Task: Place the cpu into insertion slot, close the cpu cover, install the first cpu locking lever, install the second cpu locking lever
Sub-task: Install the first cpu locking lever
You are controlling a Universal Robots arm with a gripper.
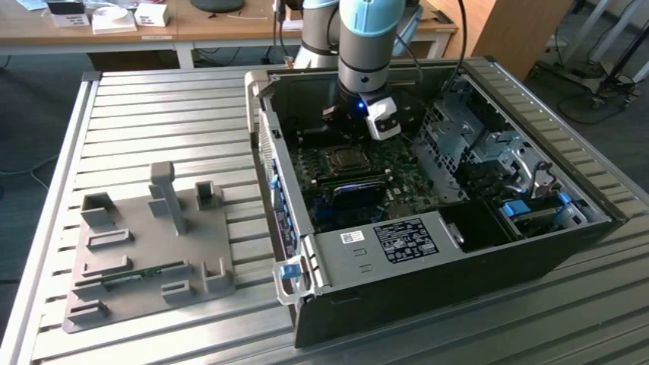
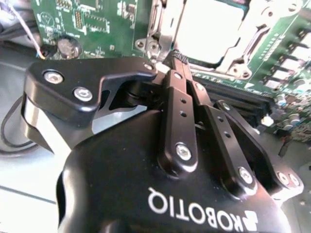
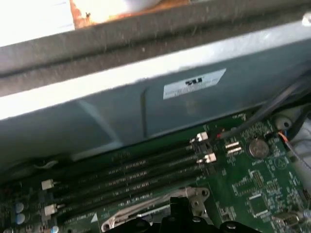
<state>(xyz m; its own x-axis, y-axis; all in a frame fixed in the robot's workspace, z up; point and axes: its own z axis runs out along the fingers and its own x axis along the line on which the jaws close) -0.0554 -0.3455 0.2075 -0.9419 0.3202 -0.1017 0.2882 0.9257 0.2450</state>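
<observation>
Open computer case (image 1: pixel 406 251) | hand (image 2: pixel 176 57) pressed together, empty | cpu (image 2: pixel 209 29) seated just beyond fingertips, under cpu cover (image 2: pixel 163 36)

Print around the open computer: you are looking at marks and labels, most of them not legible as words.

You are seeing white lettering running upside down across the black body of the gripper (image 2: pixel 176 57) in the second wrist view. In the first wrist view a white label (image 3: pixel 194 83) is sitting on the grey case wall (image 3: pixel 112 111), its dark print blurred, and fine white markings are dotting the green motherboard (image 3: pixel 252 189). In the exterior view a black label (image 1: pixel 406 237) with white print and a small white sticker (image 1: pixel 352 236) are lying on the grey cover plate (image 1: pixel 340 258) at the near end of the case, too small to read.
</observation>
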